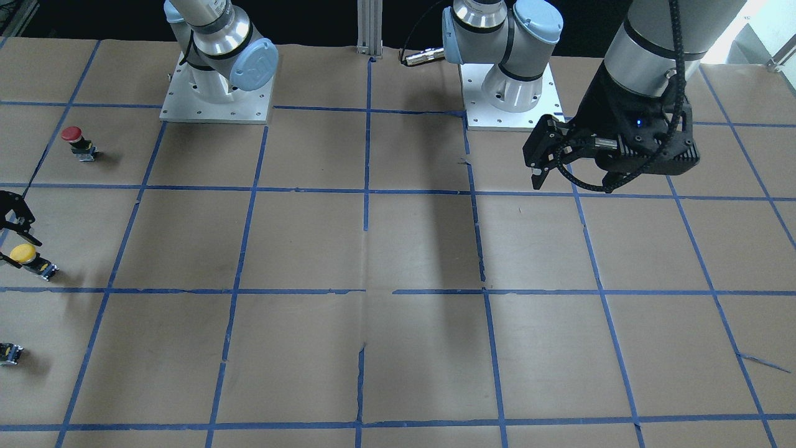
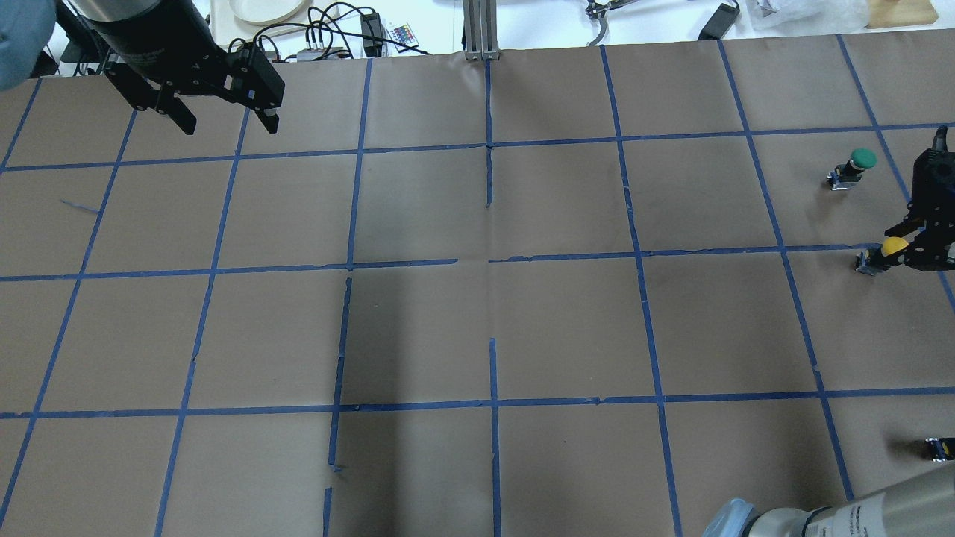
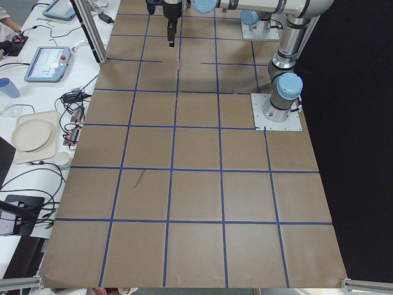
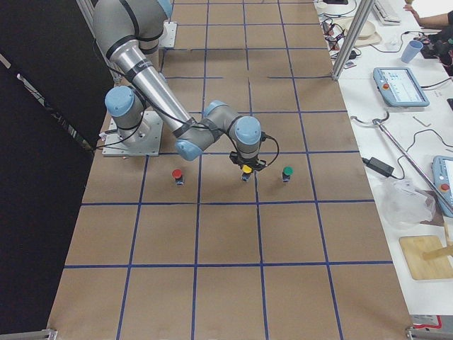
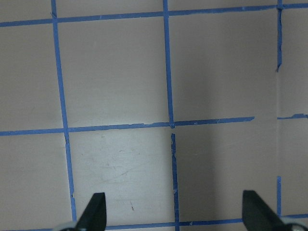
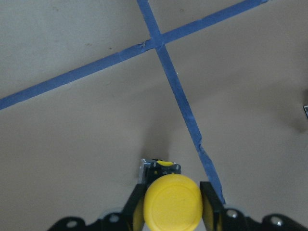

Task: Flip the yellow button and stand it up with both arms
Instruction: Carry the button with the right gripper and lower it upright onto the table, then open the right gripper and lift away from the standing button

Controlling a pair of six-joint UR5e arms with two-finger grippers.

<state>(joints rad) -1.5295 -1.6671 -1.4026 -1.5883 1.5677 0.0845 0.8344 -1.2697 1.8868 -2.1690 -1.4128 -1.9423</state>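
Observation:
The yellow button (image 6: 173, 204) stands upright on the brown paper, cap up, near the table end on my right; it also shows in the front view (image 1: 25, 254) and the overhead view (image 2: 892, 245). My right gripper (image 6: 173, 195) is low over it, and its fingers (image 6: 136, 202) are opening on both sides of the cap. My left gripper (image 2: 229, 123) is open and empty. It hangs above the table at the far left, well away from the button, and also shows in the front view (image 1: 540, 177).
A red-capped button (image 1: 73, 134) and a green-capped button (image 2: 862, 158) stand on either side of the yellow one. Blue tape lines grid the paper. The arm bases (image 1: 214, 93) sit at the robot's edge.

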